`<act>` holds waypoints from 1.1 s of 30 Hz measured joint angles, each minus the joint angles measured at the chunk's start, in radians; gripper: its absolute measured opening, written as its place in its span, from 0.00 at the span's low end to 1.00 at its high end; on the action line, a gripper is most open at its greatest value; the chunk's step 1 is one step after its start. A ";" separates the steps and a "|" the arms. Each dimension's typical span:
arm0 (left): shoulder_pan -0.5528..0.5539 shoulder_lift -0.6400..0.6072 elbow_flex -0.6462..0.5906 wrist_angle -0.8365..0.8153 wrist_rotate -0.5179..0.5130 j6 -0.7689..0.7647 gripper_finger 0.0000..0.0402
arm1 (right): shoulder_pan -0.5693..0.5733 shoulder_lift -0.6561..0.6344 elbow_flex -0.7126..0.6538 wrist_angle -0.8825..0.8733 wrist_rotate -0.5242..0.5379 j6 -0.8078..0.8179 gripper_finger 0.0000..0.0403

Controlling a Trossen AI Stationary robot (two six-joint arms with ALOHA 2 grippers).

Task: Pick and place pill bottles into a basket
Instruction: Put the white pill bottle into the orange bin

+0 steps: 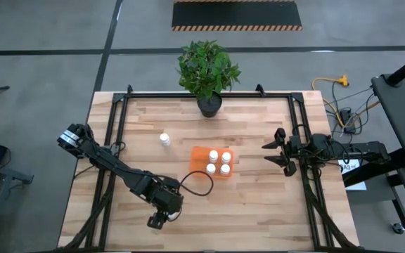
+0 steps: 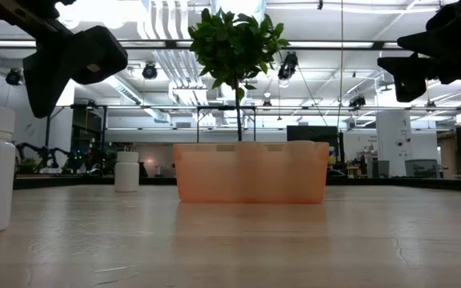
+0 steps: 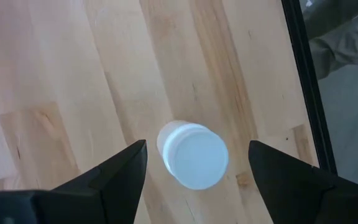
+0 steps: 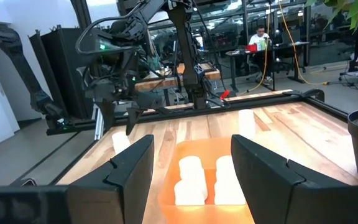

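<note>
The orange basket (image 1: 201,156) stands at the table's middle with several white pill bottles (image 1: 219,162) upright in it. It also shows in the low view (image 2: 250,172) and the right wrist view (image 4: 185,151). One bottle (image 1: 164,139) stands alone on its base to the basket's far left. Another bottle (image 3: 192,154) stands upright near the table's near edge. My left gripper (image 3: 197,144) is open above this bottle, pointing down, a finger over each side, touching nothing. My right gripper (image 1: 276,152) is open and empty, off the table to the right of the basket.
A potted plant (image 1: 208,74) stands at the table's far edge. Black frame rails (image 1: 118,119) run along the table's left and right sides. A black cable loop (image 1: 199,184) lies between the left arm and the basket.
</note>
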State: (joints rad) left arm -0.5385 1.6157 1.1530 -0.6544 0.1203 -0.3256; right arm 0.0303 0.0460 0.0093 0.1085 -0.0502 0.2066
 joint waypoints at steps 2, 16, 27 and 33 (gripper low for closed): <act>0.000 0.000 -0.002 0.004 0.000 0.000 0.65 | 0.000 0.000 0.000 0.000 0.000 0.001 0.50; 0.000 0.000 -0.076 0.074 -0.001 -0.009 0.65 | 0.000 0.000 0.000 0.000 0.000 0.001 0.50; 0.000 0.000 -0.084 0.133 -0.006 -0.009 0.65 | 0.000 0.000 0.000 0.000 0.000 0.001 0.50; 0.000 0.000 -0.106 0.152 -0.006 -0.018 0.65 | 0.000 0.000 0.000 0.000 0.000 0.000 0.50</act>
State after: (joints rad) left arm -0.5385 1.6161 1.0466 -0.5025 0.1143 -0.3431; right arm 0.0305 0.0460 0.0093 0.1085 -0.0504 0.2068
